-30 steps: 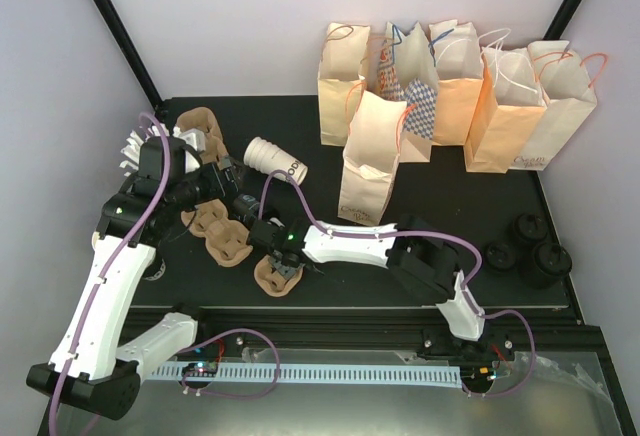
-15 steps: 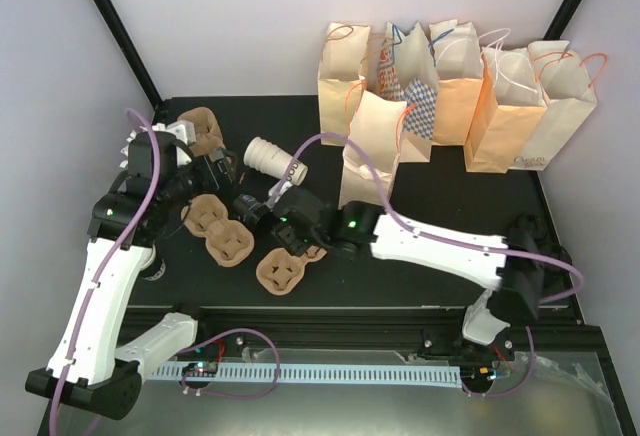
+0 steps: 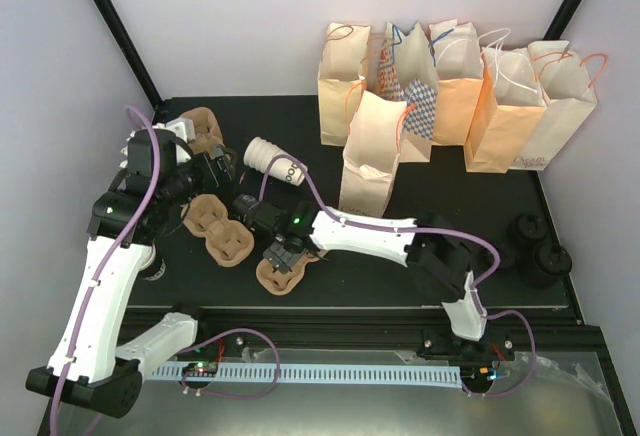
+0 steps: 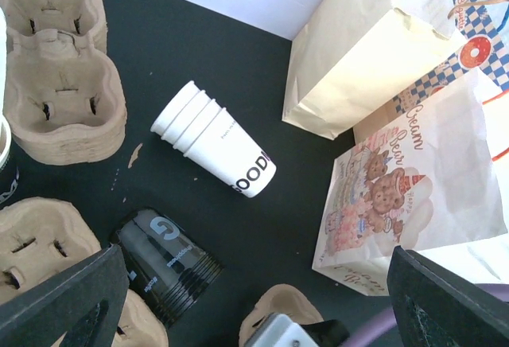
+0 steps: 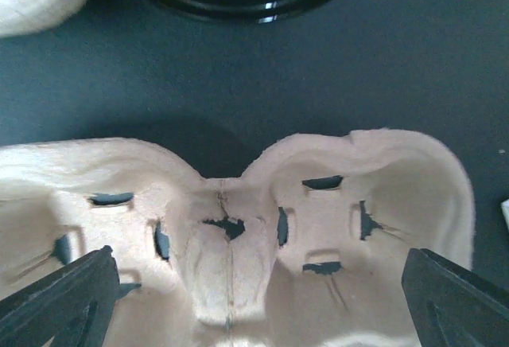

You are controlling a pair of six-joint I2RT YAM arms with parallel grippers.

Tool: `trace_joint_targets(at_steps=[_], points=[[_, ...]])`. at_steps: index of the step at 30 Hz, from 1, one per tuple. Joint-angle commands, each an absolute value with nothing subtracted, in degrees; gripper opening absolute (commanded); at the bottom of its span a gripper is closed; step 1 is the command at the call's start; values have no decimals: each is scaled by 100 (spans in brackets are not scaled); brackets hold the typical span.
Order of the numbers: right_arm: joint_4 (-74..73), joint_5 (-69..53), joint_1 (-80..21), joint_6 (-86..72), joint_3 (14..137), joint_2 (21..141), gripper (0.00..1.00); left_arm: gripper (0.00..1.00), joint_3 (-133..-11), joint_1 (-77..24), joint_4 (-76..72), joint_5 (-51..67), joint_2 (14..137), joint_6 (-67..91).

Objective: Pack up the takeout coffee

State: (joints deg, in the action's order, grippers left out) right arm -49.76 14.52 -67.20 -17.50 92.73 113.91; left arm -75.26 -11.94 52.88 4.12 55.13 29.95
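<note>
Looking at the top view first: nested white paper cups with dark lettering (image 3: 273, 161) lie on their side on the black table (image 3: 450, 206), between the brown moulded-pulp carriers (image 3: 222, 231) and the row of paper bags (image 3: 440, 96). No lid is on them. What look like stacked round black plastic lids (image 3: 530, 246) sit well apart at the far right. The right arm (image 3: 370, 236) reaches across to the front carrier (image 3: 283, 274). The left arm (image 3: 100, 286) is up near the cups.

Left wrist view: the left gripper (image 4: 254, 291) is spread wide and empty, hanging above the lettered cups. A black ribbed stack marked G (image 4: 171, 267) lies near them; lids or cups, can't tell.

Right wrist view: the right gripper (image 5: 254, 299) is spread wide over the front carrier, pinching nothing. Both pockets are empty.

Progress, as I read it: barely started. No cup is lidded, none sits in a carrier, and I see nothing bagged. Still to do: separate one cup, lid it, seat it, bag it.
</note>
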Motion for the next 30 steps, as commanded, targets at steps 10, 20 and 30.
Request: trace_joint_targets(at_steps=[10,20,30], points=[[-5107,1291,-6651,-1792,9461,12222,87,92,-7804,-1134,5326,482,5525,2925],[-5012,1008,-6636,-1768,9263,12305,67,92,-7711,-1134,5304,500,5512,2992],[-5084,996,-6618,-1679,9315,11913,47,92,-7588,-1134,5222,567,5503,3048]])
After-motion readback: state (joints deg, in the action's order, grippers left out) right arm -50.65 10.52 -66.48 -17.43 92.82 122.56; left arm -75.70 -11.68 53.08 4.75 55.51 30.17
